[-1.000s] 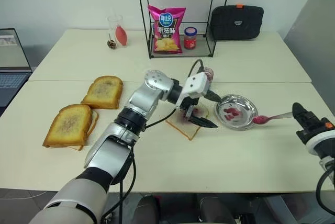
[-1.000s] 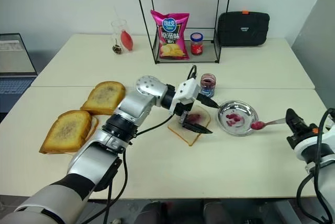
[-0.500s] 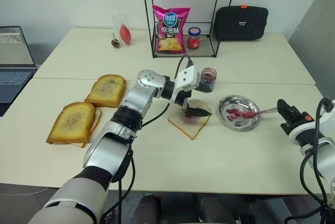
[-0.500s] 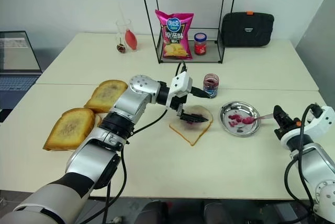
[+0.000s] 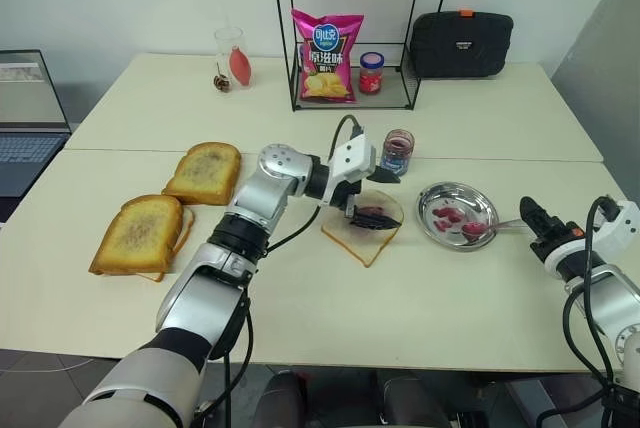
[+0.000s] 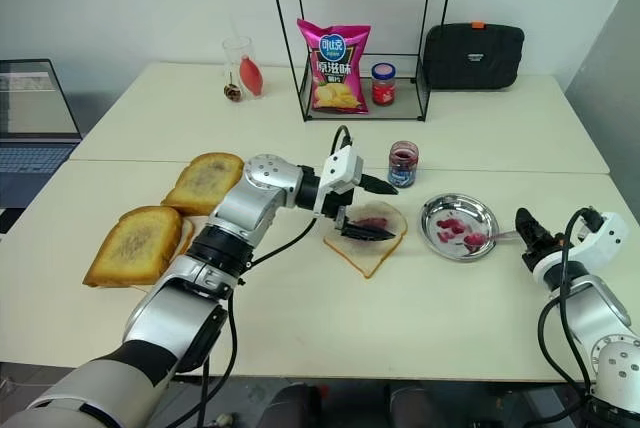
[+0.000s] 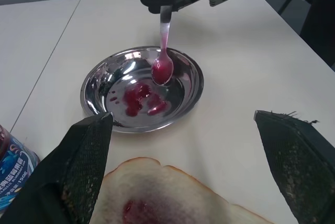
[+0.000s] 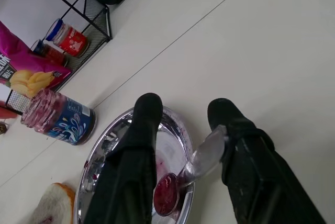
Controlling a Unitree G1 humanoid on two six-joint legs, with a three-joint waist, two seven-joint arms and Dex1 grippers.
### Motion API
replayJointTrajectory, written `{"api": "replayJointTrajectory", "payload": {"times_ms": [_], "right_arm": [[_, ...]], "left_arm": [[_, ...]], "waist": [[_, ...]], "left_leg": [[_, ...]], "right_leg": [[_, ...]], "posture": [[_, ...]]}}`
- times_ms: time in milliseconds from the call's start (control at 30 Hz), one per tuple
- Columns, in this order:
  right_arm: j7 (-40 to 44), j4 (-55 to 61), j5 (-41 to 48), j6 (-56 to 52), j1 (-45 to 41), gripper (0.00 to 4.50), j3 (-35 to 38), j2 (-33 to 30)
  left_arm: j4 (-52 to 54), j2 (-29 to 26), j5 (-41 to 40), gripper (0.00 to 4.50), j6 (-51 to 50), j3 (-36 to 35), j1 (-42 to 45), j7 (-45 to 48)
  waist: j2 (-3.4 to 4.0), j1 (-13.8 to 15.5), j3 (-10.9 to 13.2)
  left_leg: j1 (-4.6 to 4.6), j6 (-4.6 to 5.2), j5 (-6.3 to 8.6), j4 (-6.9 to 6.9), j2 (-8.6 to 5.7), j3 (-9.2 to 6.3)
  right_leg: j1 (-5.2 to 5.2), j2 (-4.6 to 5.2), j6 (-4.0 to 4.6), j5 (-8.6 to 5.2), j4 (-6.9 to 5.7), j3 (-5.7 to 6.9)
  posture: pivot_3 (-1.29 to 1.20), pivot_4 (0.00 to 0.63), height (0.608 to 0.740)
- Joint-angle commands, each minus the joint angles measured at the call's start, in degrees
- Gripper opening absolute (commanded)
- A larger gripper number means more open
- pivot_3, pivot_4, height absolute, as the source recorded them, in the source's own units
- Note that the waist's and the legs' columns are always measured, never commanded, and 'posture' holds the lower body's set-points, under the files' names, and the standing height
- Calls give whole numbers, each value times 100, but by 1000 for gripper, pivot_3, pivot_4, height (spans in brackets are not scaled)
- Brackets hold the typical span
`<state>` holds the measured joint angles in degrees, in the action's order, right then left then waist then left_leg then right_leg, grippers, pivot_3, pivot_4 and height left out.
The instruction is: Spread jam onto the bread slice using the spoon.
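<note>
I see the right gripper [image 8: 183,124] with fingers apart, the spoon [image 7: 164,59] resting in the steel plate [image 7: 104,75]; the left gripper [image 5: 372,198] stands wide above the bread slice [image 5: 362,236].

Two head cameras look forward and down across a pale table [image 5: 400,318] toward the wire shelf [image 5: 350,38] at twelve o'clock, framing the same wide scene (one slightly offset from the other). The left wrist camera sits close above the bread slice [image 7: 172,195], facing the steel plate [image 7: 94,90] and spoon [image 7: 163,67]. The right wrist camera, nearer still, faces that same plate [image 8: 99,161] from its opposite side, with the jam jar [image 8: 60,116] beyond.
</note>
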<state>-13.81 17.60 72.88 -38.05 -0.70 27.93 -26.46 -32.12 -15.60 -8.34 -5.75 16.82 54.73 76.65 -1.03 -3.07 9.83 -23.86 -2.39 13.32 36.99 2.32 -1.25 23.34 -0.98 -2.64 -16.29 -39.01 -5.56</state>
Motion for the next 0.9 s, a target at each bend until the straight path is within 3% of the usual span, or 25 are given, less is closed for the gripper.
{"api": "replayJointTrajectory", "payload": {"times_ms": [33,300,900], "right_arm": [[117,119,-107,13,-49,2853,108,-61],[221,81,-302,-68,-206,4437,48,-100],[799,-42,-1149,-470,-521,4437,-343,-307]], "left_arm": [[284,0,-29,4500,-65,-75,-16,-59],[330,9,-60,4500,-155,-104,-7,-116],[581,-108,-107,4500,-339,-191,-176,-273]], "waist": [[0,3,0],[0,1,0],[0,7,0]], "left_leg": [[-1,0,0,1,0,0],[0,0,0,1,0,0],[0,0,0,1,0,-1]], "right_leg": [[0,0,0,0,0,0],[0,0,0,0,-1,0],[0,1,1,1,-2,2]], "posture": [[0,150,740],[0,150,740],[0,150,740]]}}
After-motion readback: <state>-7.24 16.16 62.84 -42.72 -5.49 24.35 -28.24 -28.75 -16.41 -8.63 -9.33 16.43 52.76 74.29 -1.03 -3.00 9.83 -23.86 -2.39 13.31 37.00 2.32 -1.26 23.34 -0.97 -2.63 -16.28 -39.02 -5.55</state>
